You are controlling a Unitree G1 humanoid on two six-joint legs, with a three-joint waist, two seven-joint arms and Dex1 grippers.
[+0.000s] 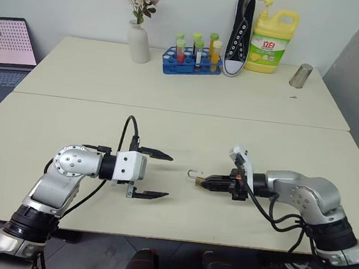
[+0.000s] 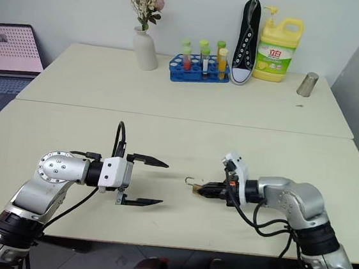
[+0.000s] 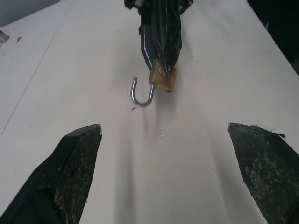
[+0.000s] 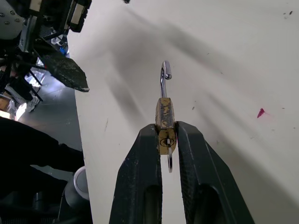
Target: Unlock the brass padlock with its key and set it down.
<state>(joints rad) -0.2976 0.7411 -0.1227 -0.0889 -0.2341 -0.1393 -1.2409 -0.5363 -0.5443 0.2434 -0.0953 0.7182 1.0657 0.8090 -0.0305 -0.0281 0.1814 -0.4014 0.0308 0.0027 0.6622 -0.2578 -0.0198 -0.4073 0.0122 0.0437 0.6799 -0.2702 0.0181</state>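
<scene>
While the right gripper (image 4: 167, 135) clamps the brass padlock (image 4: 164, 126) just above the table (image 1: 186, 129), its shackle (image 3: 141, 93) swung free, the key (image 4: 169, 156) sits in the keyhole. Near the padlock, facing it, the left gripper (image 1: 156, 174) hangs spread wide, empty.

Bright, even light falls on the pale desk (image 1: 181, 122); shadows beneath the arms are soft. Head views are sharp; close claw fingers (image 3: 70, 177) blur slightly.
</scene>
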